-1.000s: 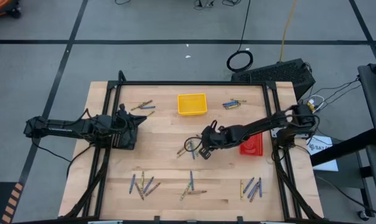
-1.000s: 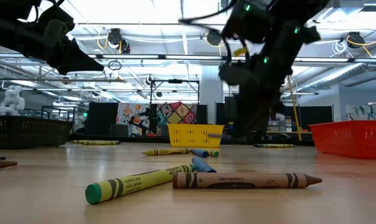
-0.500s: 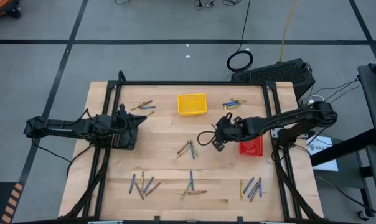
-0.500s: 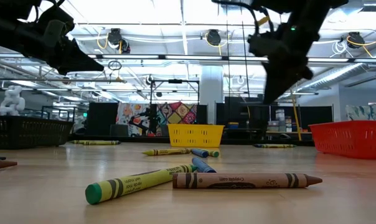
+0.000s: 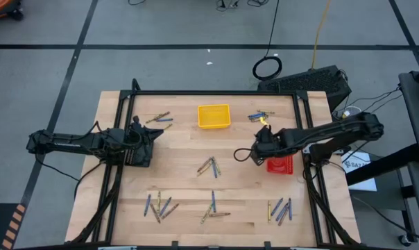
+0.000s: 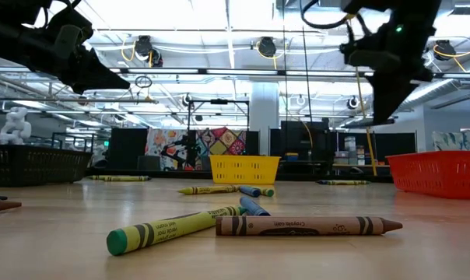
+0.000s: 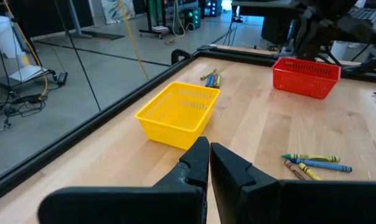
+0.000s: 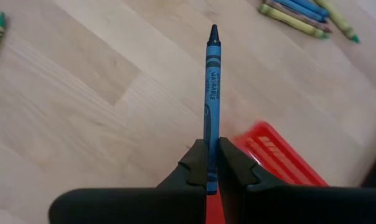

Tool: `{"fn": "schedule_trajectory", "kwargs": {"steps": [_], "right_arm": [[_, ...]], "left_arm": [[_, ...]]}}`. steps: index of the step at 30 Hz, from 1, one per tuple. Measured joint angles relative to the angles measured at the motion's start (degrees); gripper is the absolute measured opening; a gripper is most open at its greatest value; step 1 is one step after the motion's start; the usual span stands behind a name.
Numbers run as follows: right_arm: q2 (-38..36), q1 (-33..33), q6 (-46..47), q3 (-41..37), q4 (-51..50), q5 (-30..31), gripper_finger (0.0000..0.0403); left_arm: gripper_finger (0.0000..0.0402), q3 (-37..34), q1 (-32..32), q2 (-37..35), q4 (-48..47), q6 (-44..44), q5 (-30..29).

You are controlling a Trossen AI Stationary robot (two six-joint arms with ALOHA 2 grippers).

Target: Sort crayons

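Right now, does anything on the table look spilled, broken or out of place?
Nothing stands out. Crayons lie in loose clusters on the wooden table, unsorted. The yellow tray and red tray sit upright. The right claw grips a blue crayon.

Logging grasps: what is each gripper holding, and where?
Right gripper pinches a blue crayon at its blunt end. Left gripper holds nothing.

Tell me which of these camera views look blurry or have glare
Low view: ceiling lights glare; the brown crayon is sharp, the right gripper only a dark silhouette. Right wrist view: blue crayon crisp between the fingers, red tray soft. High view: evenly lit, no glare.
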Motion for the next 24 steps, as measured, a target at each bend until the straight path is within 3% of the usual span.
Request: {"fn": "schedule_trajectory", "kwargs": {"steps": [14,24], "right_arm": [[-3.5,7.7,15.9,-0.1,-11.2,-0.5,0.0000],[-3.5,13.2,27.0,-7.6,-8.3,-4.6,0.0000]], "left_arm": [[0.0019,0.0,0.0,0.0,0.0,0.4,0.0],[0.0019,0.0,0.0,0.0,0.0,0.4,0.0]]}}
